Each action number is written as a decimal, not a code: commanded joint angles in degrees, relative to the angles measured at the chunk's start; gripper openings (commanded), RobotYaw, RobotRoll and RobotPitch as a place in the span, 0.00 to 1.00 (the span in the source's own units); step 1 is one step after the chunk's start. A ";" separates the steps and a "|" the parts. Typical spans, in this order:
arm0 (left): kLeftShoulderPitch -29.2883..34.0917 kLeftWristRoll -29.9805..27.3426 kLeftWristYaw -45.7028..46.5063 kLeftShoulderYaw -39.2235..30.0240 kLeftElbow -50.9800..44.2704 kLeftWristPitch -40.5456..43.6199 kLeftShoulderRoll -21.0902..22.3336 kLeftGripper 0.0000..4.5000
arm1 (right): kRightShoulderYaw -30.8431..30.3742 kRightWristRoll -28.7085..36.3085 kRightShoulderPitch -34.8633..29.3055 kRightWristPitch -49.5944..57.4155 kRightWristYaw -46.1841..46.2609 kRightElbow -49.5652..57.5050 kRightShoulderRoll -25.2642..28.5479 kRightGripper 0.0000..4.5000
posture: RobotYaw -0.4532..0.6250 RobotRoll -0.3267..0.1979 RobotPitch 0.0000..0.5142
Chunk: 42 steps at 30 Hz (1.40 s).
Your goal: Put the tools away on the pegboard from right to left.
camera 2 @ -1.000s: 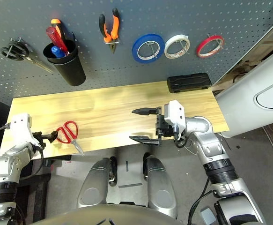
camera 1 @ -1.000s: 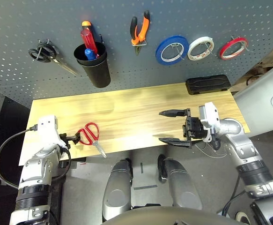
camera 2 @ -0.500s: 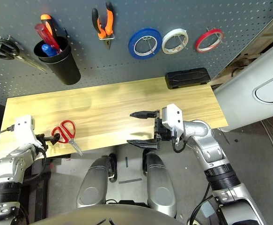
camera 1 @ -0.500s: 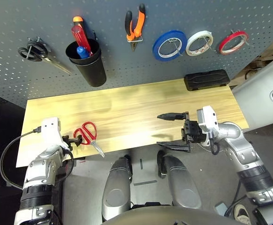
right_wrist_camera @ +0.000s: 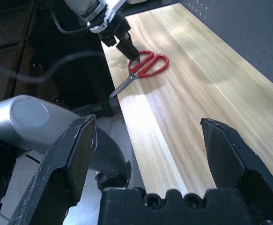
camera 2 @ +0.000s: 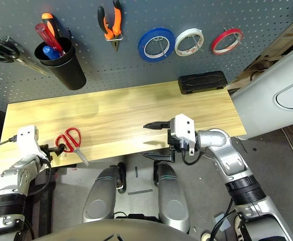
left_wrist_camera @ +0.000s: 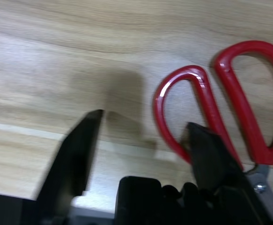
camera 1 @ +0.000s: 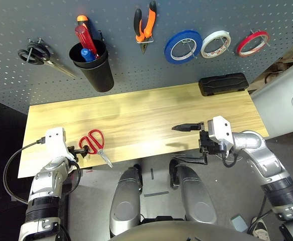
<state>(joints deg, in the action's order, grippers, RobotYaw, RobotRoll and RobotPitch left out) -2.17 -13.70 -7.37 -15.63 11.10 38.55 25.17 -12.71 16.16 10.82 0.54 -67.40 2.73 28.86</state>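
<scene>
Red-handled scissors lie flat near the table's front left edge, blades pointing toward me. My left gripper is at their handles, open. In the left wrist view one finger lies over the near handle loop of the scissors and the other stands on bare wood. My right gripper hovers wide open and empty at the front edge, right of centre. On the pegboard hang the orange-and-black pliers and the red tape ring. The red screwdriver stands in the black cup.
Black-handled scissors hang at the pegboard's far left. Blue tape and white tape hang between the pliers and the red ring. A black case lies at the table's back right.
The camera has shifted a little. My right gripper has come down a little, still open. My left gripper stays at the scissors' handles.
</scene>
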 commanded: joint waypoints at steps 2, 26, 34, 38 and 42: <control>1.86 0.29 -0.13 -0.38 -0.28 1.20 -1.12 0.43 | -0.58 -0.48 -0.30 0.01 0.28 0.65 0.56 1.00 | 0.42 0.62 0.65; 0.60 -4.65 -2.88 -11.21 -25.50 5.59 4.21 0.00 | 3.06 6.72 6.47 -4.38 -6.93 -9.12 -0.42 1.00 | 0.52 0.62 0.32; -0.33 -9.41 -6.64 -15.49 -31.35 7.59 6.72 0.00 | 8.80 13.01 8.45 -2.23 -11.14 -9.22 1.58 1.00 | 0.54 0.62 0.20; -0.14 -12.99 -9.25 -18.13 -33.27 9.22 8.59 0.00 | 11.19 15.87 9.12 1.21 -12.56 -7.79 3.95 1.00 | 0.54 0.62 0.17; 1.06 -15.65 -11.50 -21.29 -34.49 9.74 10.31 0.00 | 13.63 18.03 9.77 3.08 -14.28 -7.83 5.92 1.00 | 0.54 0.62 0.15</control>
<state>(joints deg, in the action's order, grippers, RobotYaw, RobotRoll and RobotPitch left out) -2.20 -27.61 -17.59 -35.19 -21.99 47.56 34.93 -0.81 32.76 20.49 2.53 -80.37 -5.98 33.63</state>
